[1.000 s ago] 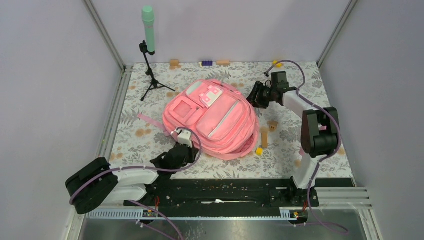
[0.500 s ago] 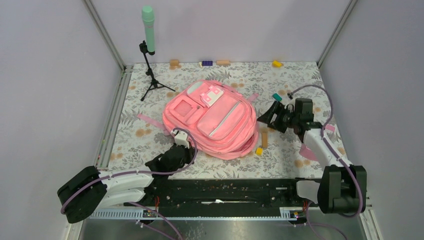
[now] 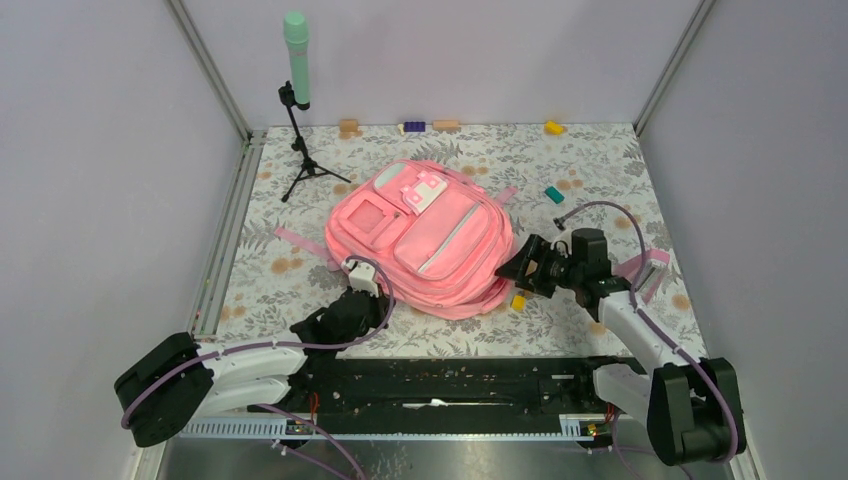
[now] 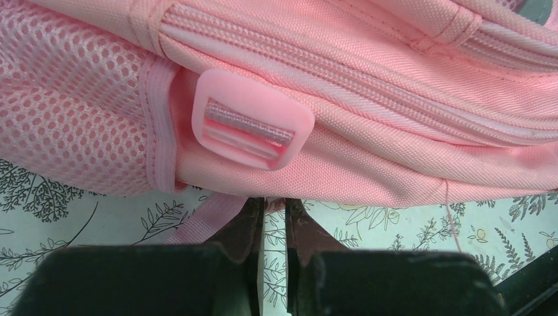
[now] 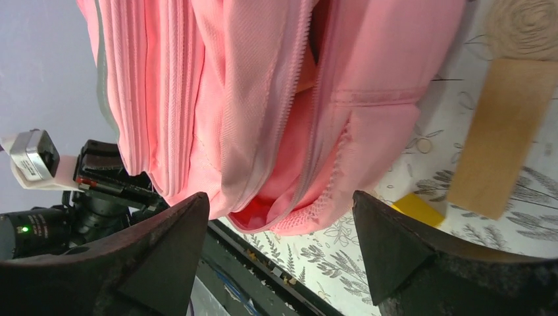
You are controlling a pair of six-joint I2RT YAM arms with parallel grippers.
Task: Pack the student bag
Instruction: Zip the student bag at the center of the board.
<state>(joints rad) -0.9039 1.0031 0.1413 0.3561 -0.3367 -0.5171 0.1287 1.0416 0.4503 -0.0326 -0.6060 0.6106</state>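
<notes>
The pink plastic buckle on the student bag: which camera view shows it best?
The left wrist view: the buckle sits close and sharp on the side of the student bag. In the top view I cannot make it out; the right wrist view does not show it.

The right gripper [image 3: 512, 268] has swung from the far right side of the student bag [image 3: 420, 245] to its near right corner. Its jaws are spread wider. The right arm [image 3: 640, 330] has moved toward the near side, uncovering a teal block [image 3: 553, 193]. The left gripper has hardly moved.
</notes>
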